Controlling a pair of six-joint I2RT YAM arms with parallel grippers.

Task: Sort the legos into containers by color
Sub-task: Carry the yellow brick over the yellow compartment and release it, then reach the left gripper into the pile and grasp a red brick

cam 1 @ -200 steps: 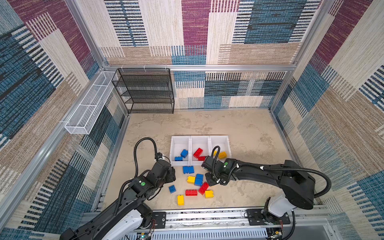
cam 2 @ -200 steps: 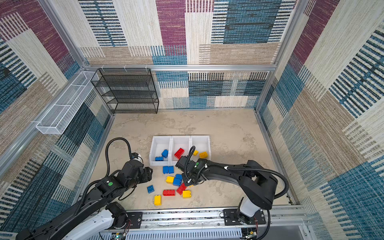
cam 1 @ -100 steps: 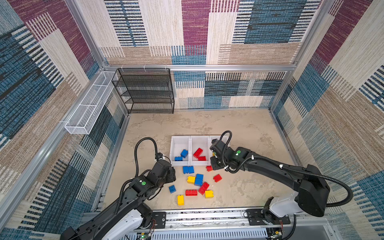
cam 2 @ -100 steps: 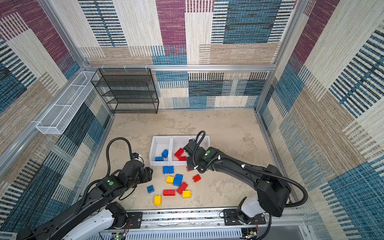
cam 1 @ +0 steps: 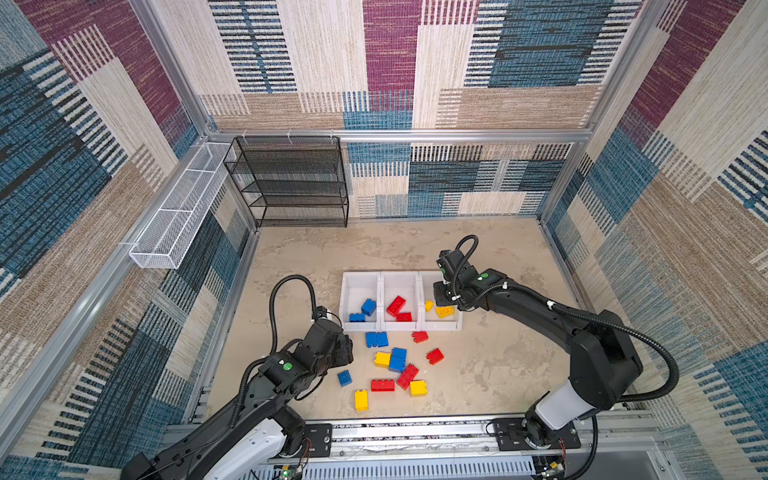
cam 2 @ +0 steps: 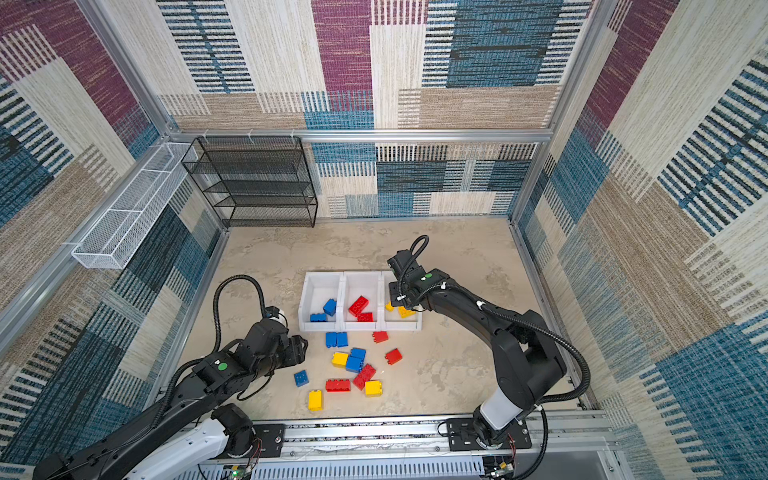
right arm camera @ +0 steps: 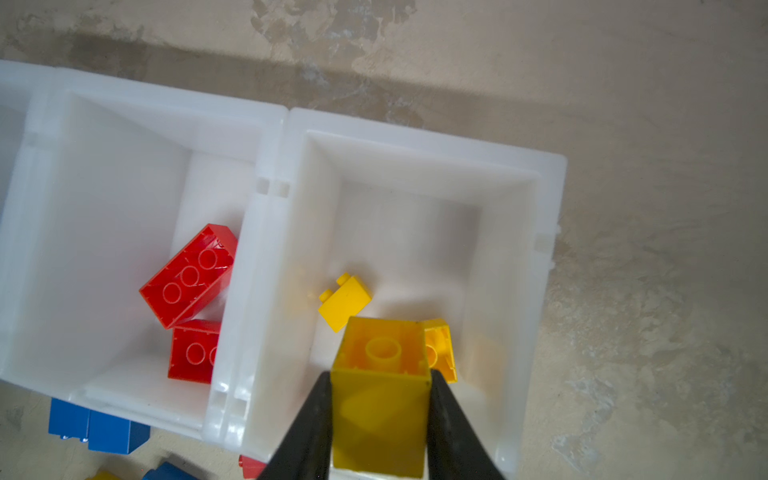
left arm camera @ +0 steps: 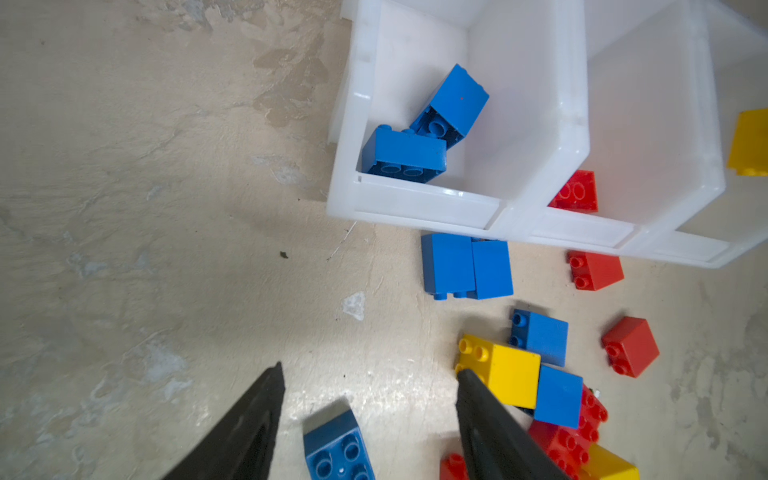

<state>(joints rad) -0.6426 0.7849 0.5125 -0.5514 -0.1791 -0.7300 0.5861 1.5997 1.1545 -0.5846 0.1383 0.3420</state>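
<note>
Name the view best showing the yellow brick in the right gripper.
Right wrist: the yellow brick fills the foreground, clamped in the right gripper. Both top views hide it under the gripper; left wrist shows maybe its edge.

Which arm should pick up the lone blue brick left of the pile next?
Left. The left gripper is open right by the lone blue brick, while the right gripper is shut on a yellow brick above the yellow bin.
</note>
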